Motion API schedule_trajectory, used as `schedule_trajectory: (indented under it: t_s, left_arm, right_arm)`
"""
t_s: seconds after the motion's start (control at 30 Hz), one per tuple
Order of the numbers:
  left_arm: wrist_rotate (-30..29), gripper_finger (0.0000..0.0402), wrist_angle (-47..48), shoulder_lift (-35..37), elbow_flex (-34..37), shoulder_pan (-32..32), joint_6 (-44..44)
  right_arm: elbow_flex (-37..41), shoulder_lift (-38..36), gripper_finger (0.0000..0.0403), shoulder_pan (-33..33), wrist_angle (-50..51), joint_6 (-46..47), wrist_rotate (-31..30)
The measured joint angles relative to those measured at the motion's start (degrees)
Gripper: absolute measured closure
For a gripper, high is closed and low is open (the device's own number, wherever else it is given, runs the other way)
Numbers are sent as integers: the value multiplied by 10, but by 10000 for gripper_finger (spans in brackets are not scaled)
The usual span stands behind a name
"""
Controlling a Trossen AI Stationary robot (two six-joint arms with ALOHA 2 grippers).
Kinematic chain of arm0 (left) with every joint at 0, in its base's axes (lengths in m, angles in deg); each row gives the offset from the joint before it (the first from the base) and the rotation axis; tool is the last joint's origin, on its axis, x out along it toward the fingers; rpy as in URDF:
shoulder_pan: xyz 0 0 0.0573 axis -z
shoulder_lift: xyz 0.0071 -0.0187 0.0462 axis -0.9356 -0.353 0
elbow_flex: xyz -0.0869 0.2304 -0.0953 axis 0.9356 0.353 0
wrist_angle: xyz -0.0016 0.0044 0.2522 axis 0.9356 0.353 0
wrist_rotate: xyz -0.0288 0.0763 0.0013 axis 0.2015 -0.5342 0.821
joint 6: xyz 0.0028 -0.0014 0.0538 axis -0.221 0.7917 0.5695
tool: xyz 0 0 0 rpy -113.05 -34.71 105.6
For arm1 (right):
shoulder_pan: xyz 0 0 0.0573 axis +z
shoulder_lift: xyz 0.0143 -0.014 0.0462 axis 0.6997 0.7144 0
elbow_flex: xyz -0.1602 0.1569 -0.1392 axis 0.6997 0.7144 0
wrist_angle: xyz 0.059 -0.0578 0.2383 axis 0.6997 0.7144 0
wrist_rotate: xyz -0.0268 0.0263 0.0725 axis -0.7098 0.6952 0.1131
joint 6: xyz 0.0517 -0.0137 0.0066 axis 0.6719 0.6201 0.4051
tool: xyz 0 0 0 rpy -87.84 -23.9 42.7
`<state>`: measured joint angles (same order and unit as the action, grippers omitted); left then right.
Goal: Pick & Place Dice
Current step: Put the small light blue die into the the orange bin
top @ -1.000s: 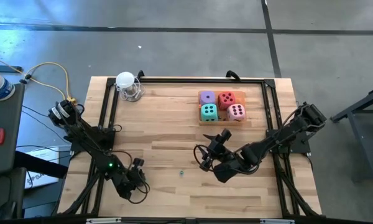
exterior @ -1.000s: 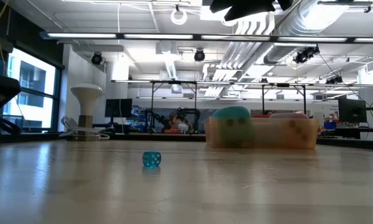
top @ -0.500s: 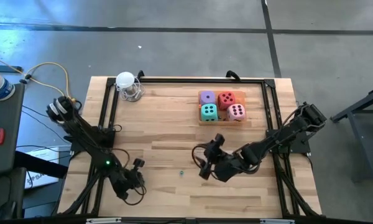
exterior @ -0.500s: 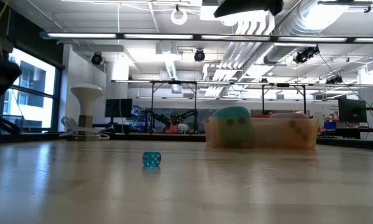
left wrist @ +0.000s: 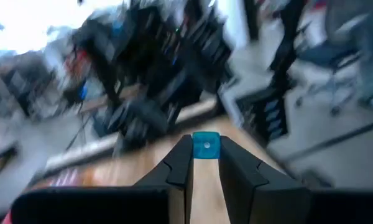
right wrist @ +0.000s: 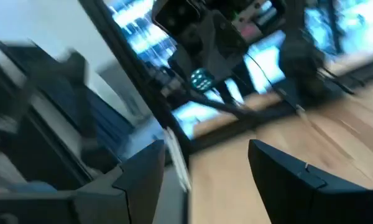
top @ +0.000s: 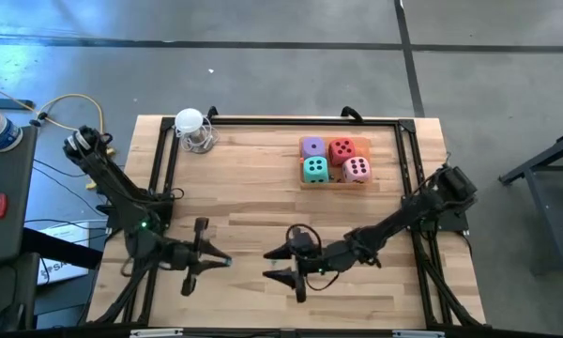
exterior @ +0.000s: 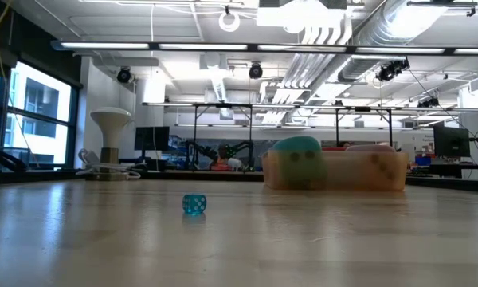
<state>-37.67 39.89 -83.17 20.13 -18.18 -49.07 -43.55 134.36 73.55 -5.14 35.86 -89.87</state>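
Four dice lie packed together in a shallow tray [top: 305, 185] at the table's far right: purple [top: 311, 146], red [top: 342, 148], teal [top: 315, 169] and pink [top: 357, 169]. No gripper is near them. My left gripper [top: 223, 261] hangs level over the near left of the table, pointing right, shut on a tiny translucent blue cube [left wrist: 206, 143]. My right gripper [top: 280, 264] faces it from the right, level and open, with nothing between its fingers [right wrist: 143, 171]. A second tiny blue cube [exterior: 193, 204] rests on the wood. My left gripper pinches the tiny blue cube's two opposite sides [left wrist: 206, 152] between its two fingertips, at their free ends only. The fingers are level and point toward the table's right. The cube is lifted clear of the table, with one pip facing the wrist camera.
A white bulb-shaped object on a brownish metallic base sits at the far left corner. A black rail frame [top: 164, 160] runs around the tabletop. Bare wood lies between the tray and the two grippers.
My left gripper has risen from the near left of the table and tipped from pointing down to level, now pointing right. My right gripper has moved toward the table's left and near edge and tipped level, its fingers spread. The dice and tray have not moved.
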Motion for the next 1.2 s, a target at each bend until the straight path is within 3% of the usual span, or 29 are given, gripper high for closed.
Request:
schedule_trajectory:
  t_s: [0.13,0.27,0.33,0.53,0.8,1.2]
  left_arm:
    - [55,353,-72,-23,0,-2,77]
    - [58,353,-133,-62,0,-6,138]
    - [57,352,-175,-84,0,-10,161]
    - [57,352,-257,-127,0,-25,197]
    - [50,352,-258,-148,0,-74,162]
    - [50,352,-256,-147,0,-77,151]
  right_arm:
    - [0,31,179,-15,-133,2,55]
    - [0,62,179,-38,-247,60,164]
    - [0,77,179,-49,-273,95,189]
    - [0,105,179,-74,-272,125,199]
    - [0,106,179,-82,-271,102,226]
    - [0,105,179,-76,-276,48,241]
